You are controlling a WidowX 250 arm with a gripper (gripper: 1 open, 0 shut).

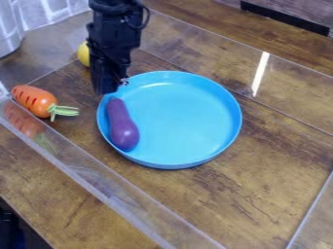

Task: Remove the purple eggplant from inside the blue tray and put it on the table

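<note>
on the table (274, 185), 1 blue tray (215, 146) holds 1 purple eggplant (121, 124).

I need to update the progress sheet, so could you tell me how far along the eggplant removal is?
Nothing looks done yet: the purple eggplant lies inside the blue tray, by its left rim. In hand: the tool hangs shut at the tray's left edge, just above the eggplant's end, holding nothing. Left: grasping the eggplant, lifting it out and setting it on the table.
</note>
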